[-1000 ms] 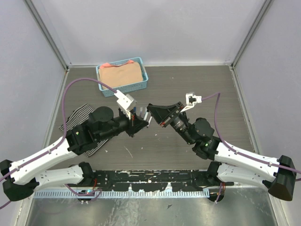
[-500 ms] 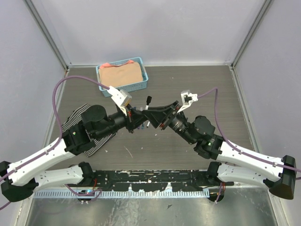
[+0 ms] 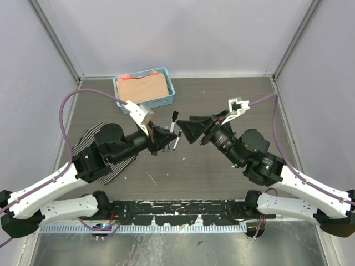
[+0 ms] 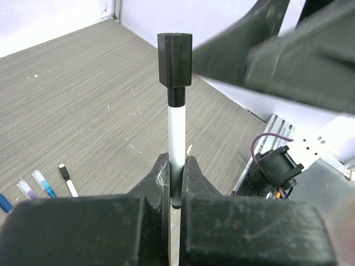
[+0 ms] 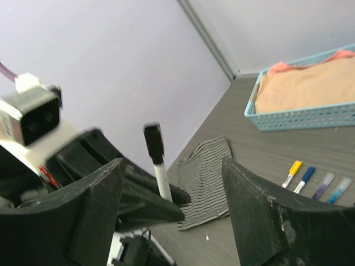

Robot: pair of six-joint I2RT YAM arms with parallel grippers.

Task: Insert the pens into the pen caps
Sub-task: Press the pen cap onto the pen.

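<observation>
**Inspector:** Left gripper (image 4: 176, 166)?
**Assessor:** Closed tight on a thin white pen (image 4: 176, 130), which it holds in the air. A black hexagonal cap (image 4: 175, 66) is seated on the pen's far end.
**Inspector:** Right gripper (image 3: 184, 129)?
**Assessor:** Spread wide and empty, near the cap.

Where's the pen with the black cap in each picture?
Top view: the pen is in the middle, between the two arms.
Left wrist view: right in the centre, standing upright.
Right wrist view: left of centre, cap on top.
Shared landmark: the left hand pinches the pen's lower end in every view.
</observation>
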